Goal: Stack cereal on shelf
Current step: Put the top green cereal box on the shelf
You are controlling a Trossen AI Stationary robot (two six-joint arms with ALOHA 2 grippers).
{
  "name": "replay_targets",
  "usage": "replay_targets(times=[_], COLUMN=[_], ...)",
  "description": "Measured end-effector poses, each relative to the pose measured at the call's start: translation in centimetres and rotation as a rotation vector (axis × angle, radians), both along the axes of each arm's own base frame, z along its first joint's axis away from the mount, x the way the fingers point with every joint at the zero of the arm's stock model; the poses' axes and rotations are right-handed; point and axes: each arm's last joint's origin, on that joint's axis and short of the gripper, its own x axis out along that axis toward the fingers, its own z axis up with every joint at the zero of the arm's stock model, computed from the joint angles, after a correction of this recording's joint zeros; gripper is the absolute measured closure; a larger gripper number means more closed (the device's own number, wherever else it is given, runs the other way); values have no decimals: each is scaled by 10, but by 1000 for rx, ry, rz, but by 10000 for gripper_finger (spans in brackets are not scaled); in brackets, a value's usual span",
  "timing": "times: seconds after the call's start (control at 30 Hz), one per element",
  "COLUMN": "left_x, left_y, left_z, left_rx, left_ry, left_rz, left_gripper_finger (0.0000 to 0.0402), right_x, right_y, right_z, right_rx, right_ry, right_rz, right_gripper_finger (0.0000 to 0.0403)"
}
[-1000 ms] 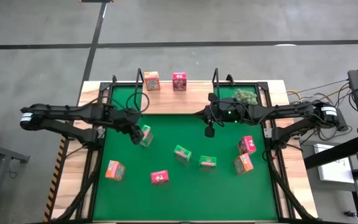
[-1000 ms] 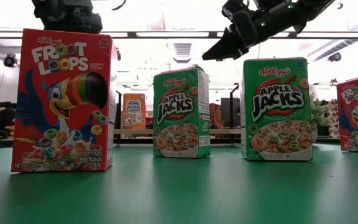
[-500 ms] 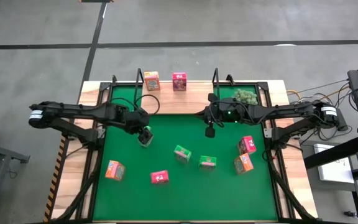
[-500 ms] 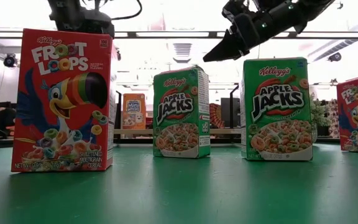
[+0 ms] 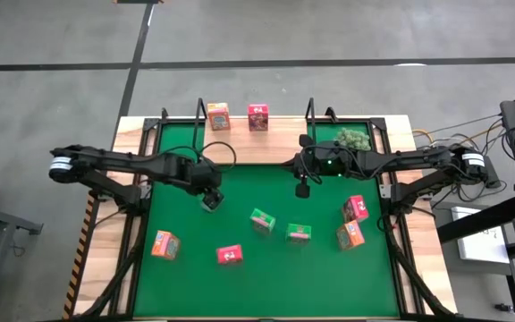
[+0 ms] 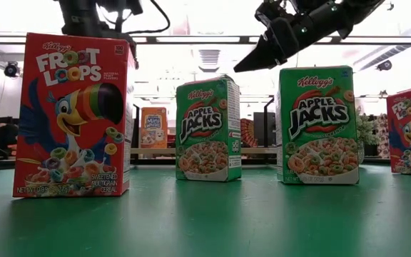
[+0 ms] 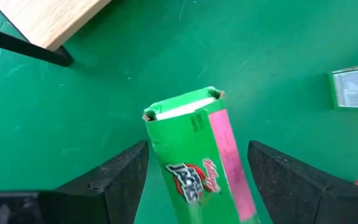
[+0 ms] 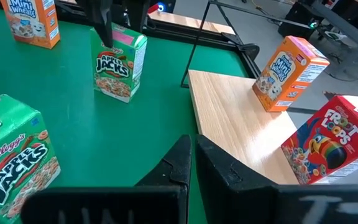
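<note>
High view: left claw [image 5: 211, 199] over the green mat [image 5: 266, 277], in its left half, just in front of the shelf [image 5: 266, 148]. Directly above one upright green Apple Jacks box [image 7: 188, 124].

Left wrist view: claw [image 7: 197, 146] released, fingers [image 7: 120, 177] spread to either side of that box. Strip of mat visible between box and one finger; contact on the other side not clear.

Right wrist view: same Apple Jacks box [image 8: 118, 62] standing on the mat, close to the shelf's [image 8: 229, 118] near corner, left claw's fingers down at its top edge.

Right claw [image 5: 301, 189] hanging above the mat just in front of the shelf's right end. Clenched on nothing, fingers pressed together in its own wrist view [image 8: 193, 146]. In the low view [image 6: 245, 64], up above the box tops.

On the shelf board, two boxes upright and near each other: orange Mini-Wheats [image 5: 218, 116], red Froot Loops [image 5: 257, 117].

On the mat: two green boxes mid-field [image 5: 262, 220] [image 5: 298, 233], a pink box [image 5: 229, 255] and an orange box [image 5: 164, 243] lower left, a pink [image 5: 355, 208] and orange pair [image 5: 350, 235] at right, touching or nearly so.

Fuzzy plant ball [image 5: 354, 138] at the mat's far right corner.
</note>
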Motion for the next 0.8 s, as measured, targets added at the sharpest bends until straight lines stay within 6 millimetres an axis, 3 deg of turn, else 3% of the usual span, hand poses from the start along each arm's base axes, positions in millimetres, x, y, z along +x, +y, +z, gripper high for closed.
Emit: replay_targets(times=[0.8], left_x=[4], left_y=[-3], left_z=[-7], left_rx=[8], left_ry=[29], left_rz=[-22], left_gripper_finger=[237], right_x=[0], right_y=[0], right_z=[-2], right_rx=[0], right_ry=[5], right_rz=[0], right_gripper_finger=[390])
